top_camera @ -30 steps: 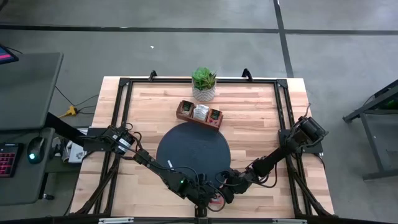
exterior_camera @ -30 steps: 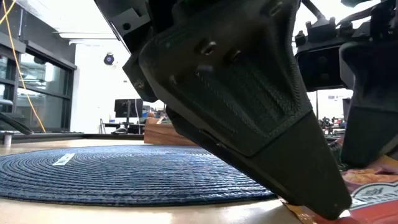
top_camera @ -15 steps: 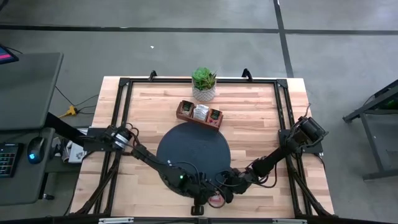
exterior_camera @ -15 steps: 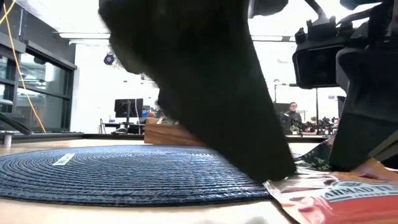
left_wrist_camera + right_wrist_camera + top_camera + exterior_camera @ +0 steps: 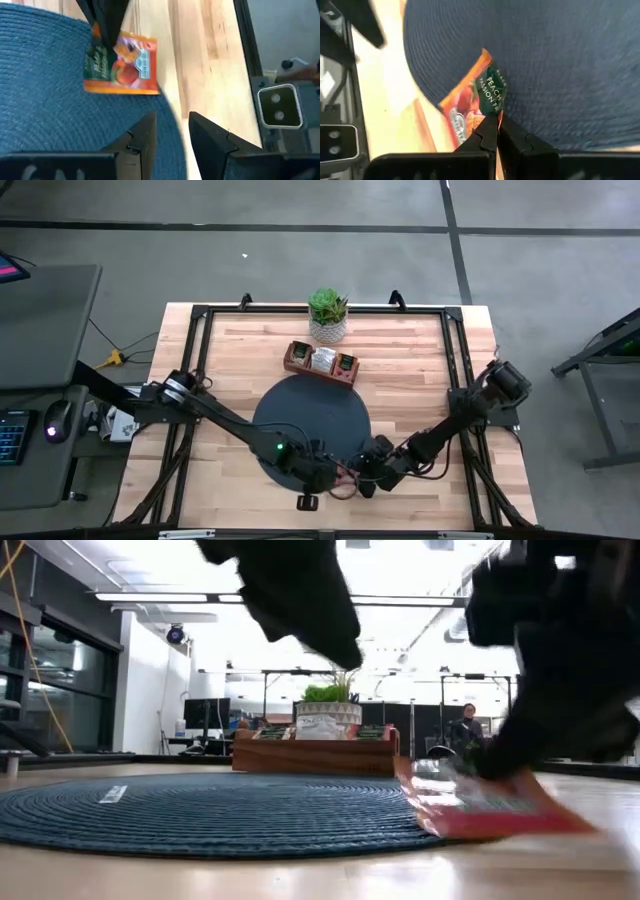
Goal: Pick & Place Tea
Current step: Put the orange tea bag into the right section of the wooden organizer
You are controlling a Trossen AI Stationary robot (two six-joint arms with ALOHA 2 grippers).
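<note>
An orange-red tea sachet (image 5: 470, 102) lies across the near edge of the dark round mat (image 5: 310, 420), partly over the bare wood. My right gripper (image 5: 497, 126) is shut on it. In the high view the right gripper (image 5: 360, 480) reaches in from the right, just right of the sachet (image 5: 343, 482). My left gripper (image 5: 172, 127) hovers open above the mat's edge beside the sachet (image 5: 122, 65), with nothing between its fingers. In the low view it (image 5: 300, 590) is high above the mat. My right gripper pinches the sachet's corner (image 5: 492, 114) between its two fingertips. The fingers slant down from the table's right side. The sachet (image 5: 470, 805) sits tilted, its far edge (image 5: 408, 768) raised. Whether its lower part rests on the table, I cannot tell.
A brown wooden tray (image 5: 322, 363) holding more sachets stands behind the mat, with a small potted plant (image 5: 327, 315) beyond it. A thin white strip (image 5: 108, 795) lies on the mat. A black frame (image 5: 200, 330) runs around the table's edges.
My left gripper has risen off the sachet and moved slightly toward the far side, over the mat's edge. The sachet, which lay flat under it, is now tipped up at one edge in the right gripper's hold.
</note>
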